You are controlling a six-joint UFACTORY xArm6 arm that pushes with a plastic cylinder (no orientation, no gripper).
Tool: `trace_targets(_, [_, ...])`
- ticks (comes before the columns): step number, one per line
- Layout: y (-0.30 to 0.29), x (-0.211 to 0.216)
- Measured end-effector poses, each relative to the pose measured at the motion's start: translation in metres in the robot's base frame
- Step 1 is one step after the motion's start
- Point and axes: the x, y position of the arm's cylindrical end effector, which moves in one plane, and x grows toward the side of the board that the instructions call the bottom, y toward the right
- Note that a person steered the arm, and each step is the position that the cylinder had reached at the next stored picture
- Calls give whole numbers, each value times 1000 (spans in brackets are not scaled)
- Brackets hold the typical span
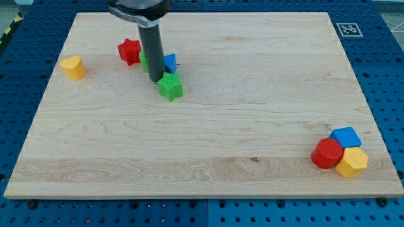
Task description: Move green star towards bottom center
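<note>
The green star (pixel 170 87) lies on the wooden board (pixel 208 145) in the upper left part of the view. My tip (pixel 156 79) stands just to the star's upper left, touching or nearly touching it. The rod hides part of another green block (pixel 144 61) behind it, whose shape I cannot make out. A blue block (pixel 170 62) sits just right of the rod, above the star. A red star (pixel 129 51) lies to the rod's left.
A yellow block (pixel 73 67) sits near the board's left edge. At the bottom right corner a red cylinder (pixel 327 153), a blue block (pixel 346 137) and a yellow block (pixel 352 162) cluster together. A fiducial marker (pixel 348 29) sits at the top right.
</note>
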Motion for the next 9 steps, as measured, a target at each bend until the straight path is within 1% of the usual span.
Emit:
trace_targets(2, [80, 38])
trace_targets(3, [103, 44])
trace_targets(4, [71, 9])
trace_targets(5, [13, 6])
trace_targets(6, [-2, 30])
trace_targets(7, [4, 49])
trace_targets(9, [78, 49])
